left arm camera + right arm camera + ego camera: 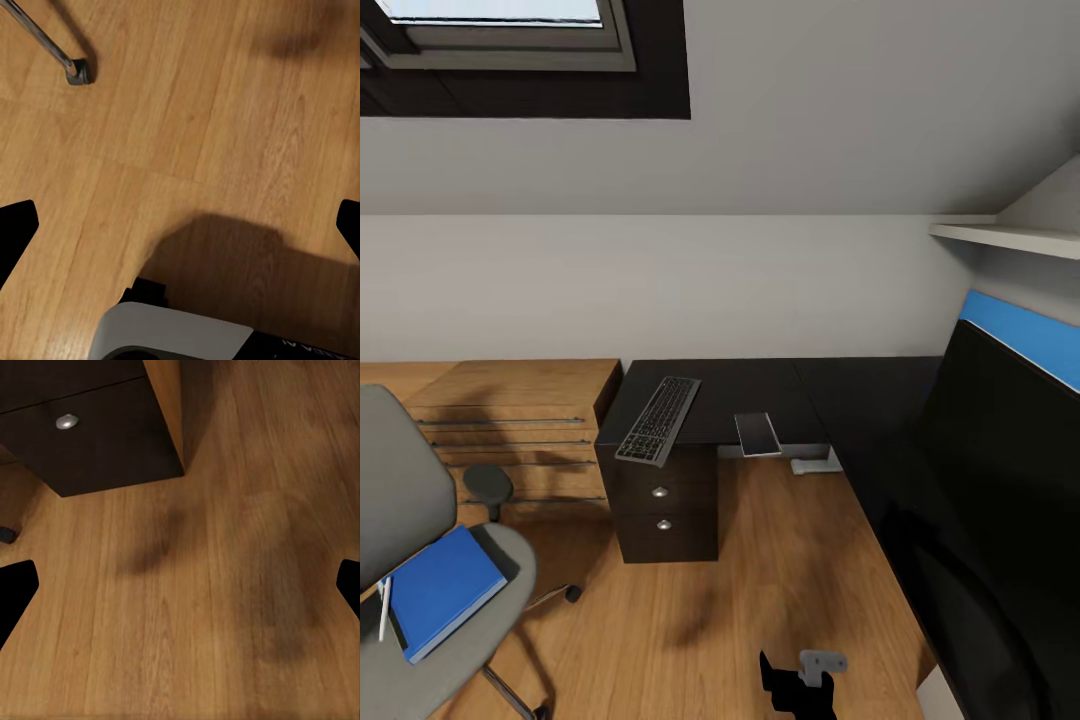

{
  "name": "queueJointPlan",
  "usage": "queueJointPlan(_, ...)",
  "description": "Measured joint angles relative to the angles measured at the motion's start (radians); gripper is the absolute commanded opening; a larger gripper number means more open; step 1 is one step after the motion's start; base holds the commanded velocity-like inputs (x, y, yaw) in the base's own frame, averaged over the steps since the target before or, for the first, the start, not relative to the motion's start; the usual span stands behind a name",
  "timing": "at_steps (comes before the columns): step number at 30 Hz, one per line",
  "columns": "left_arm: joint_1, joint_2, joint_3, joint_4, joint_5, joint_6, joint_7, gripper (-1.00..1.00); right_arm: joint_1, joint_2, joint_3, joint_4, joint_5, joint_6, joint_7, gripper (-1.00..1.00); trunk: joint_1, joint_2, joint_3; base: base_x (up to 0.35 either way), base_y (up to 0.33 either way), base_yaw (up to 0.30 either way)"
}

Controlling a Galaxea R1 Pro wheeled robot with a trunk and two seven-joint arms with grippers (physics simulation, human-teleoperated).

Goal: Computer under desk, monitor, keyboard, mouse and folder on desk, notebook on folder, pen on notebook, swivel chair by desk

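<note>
1. The keyboard (659,420) overhangs the desk (760,395) front edge above the drawer unit (665,510); a nudge could tip it off
2. The folder (440,590) lies on the swivel chair (420,560) seat, pen (384,610) beside it; rolling the chair could shed them
3. Both pincers are spread and empty, left gripper (180,225) and right gripper (180,585) over bare floor
4. No legible writing

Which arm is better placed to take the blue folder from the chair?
Probably the left: the folder lies on the swivel chair at the robot's left, while the desk is on its right.
</note>
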Motion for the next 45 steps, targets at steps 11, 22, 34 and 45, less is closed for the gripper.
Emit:
queueJointPlan(11, 0.0, 0.0, 0.0, 0.0, 0.0, 0.0, 0.0, 1.0, 0.0, -0.003, 0.0, 0.016, 0.001, -0.003, 0.002, 1.0, 0.0, 0.0, 0.0, 0.0, 0.0, 0.0)
queueJointPlan(22, 0.0, 0.0, 0.0, 0.0, 0.0, 0.0, 0.0, 1.0, 0.0, -0.007, 0.0, 0.019, 0.0, -0.002, 0.0, 1.0, 0.0, 0.0, 0.0, -0.179, -0.072, 0.0)
queueJointPlan(34, 0.0, 0.0, 0.0, 0.0, 0.0, 0.0, 0.0, 1.0, 0.0, -0.006, 0.0, 0.019, 0.001, -0.003, 0.0, 1.0, 0.001, 0.0, 0.0, -0.283, -0.125, 0.0)
queueJointPlan(45, 0.0, 0.001, 0.0, 0.0, 0.001, 0.0, 0.0, 1.0, 0.0, -0.005, 0.001, 0.019, 0.002, -0.003, 0.0, 1.0, 0.001, 0.0, 0.0, -0.299, -0.075, 0.0)
